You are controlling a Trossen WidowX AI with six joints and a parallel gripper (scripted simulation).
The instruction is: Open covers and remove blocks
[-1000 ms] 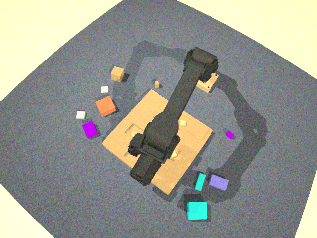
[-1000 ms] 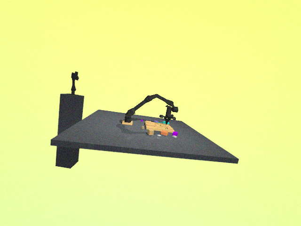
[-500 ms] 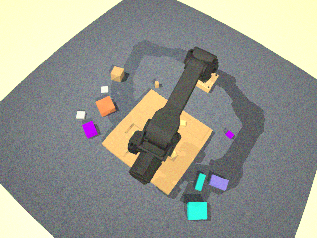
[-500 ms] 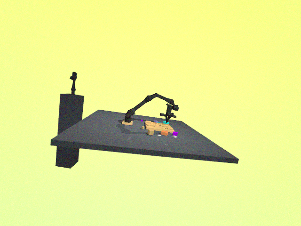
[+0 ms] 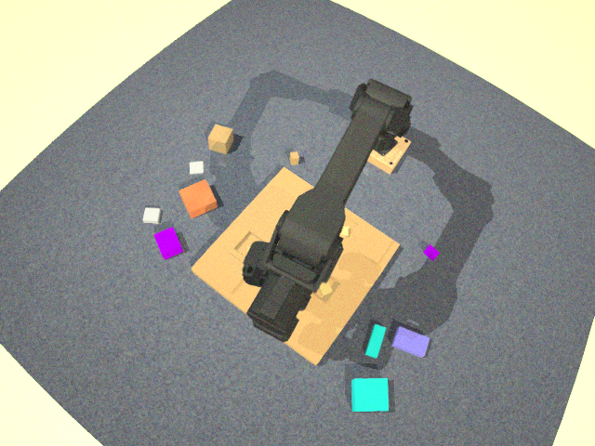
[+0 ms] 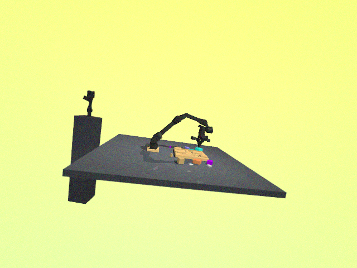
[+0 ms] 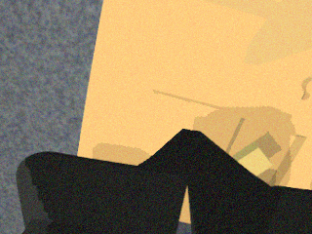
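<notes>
The tan puzzle board [image 5: 276, 196] [image 6: 184, 152] [image 7: 141, 58] lies flat under the arm, which hides its middle in the top view. A recess [image 5: 245, 241] shows left of the arm. Two small pale yellow pieces show right of it: one [image 5: 345, 231] near the forearm and another [image 5: 325, 289] at a shaded recess. A pale yellow piece [image 7: 254, 163] also shows beside the fingers in the wrist view. Whether these are knobs or blocks is unclear. My gripper [image 6: 199, 146] [image 7: 188, 138] is shut and empty, pointing down above the board. Its tips are hidden in the top view.
Left of the board are an orange block [image 5: 198, 198], a purple block [image 5: 168, 242], a tan cube [image 5: 220, 138] and white pieces [image 5: 196, 167] [image 5: 152, 215]. Opposite are a teal bar [image 5: 376, 341], a violet block [image 5: 411, 341], a teal block [image 5: 370, 394] and a small purple block [image 5: 431, 252].
</notes>
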